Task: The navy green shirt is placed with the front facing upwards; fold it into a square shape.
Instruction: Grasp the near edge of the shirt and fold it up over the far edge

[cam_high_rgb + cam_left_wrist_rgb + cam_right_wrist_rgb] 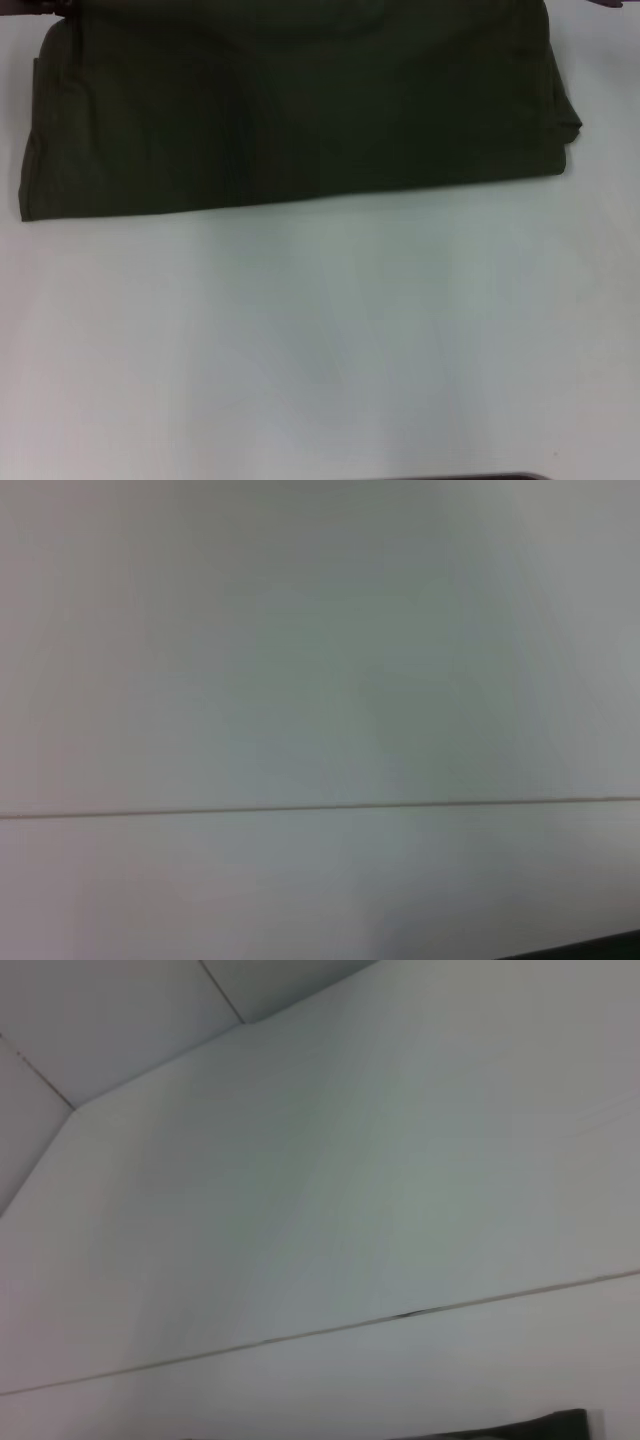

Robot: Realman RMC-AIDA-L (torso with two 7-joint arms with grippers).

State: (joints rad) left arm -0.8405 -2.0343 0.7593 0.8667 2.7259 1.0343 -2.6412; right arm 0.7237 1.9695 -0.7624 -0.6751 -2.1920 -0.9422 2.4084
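Green shirt [300,110] lies on the far part of the white table [320,340], folded into 1 wide band; state of both claws unknown; a crosswise fold likely remains to square it.

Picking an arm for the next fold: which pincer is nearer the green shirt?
Cannot tell left or right: only the left pincer shows. The green shirt lies across the far side of the table; both wrist views show mostly table.
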